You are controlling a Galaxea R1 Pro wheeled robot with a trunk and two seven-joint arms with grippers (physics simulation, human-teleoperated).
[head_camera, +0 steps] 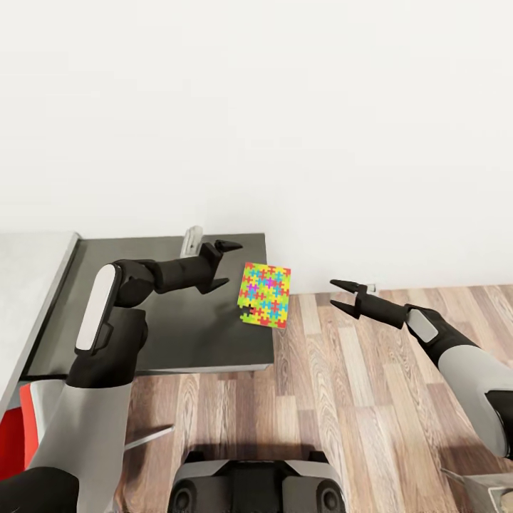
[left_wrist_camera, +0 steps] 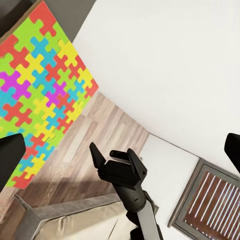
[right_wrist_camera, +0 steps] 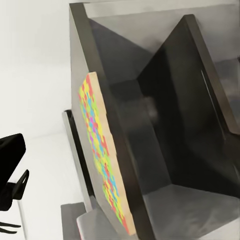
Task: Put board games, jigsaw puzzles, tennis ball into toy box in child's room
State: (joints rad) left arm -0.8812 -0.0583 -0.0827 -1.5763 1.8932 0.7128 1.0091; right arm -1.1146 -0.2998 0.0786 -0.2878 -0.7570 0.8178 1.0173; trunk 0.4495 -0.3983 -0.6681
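Plain white wall [head_camera: 285, 107]; wood-plank floor [head_camera: 342, 399]; even light.

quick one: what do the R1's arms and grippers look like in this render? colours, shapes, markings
Both arms mix black joint sections with light grey shell panels; the left arm has a rounded white-grey cover on its upper link. Left gripper and right gripper are black, each with two pointed, tapered fingers. The right forearm carries a small grey plate near the wrist. No cables or markings are visible.

No text, label, brand, number or sign can be read anywhere. The puzzle [head_camera: 264, 294], just beside the left gripper [head_camera: 225, 264], carries only coloured interlocking pieces, with no letters or figures on it.
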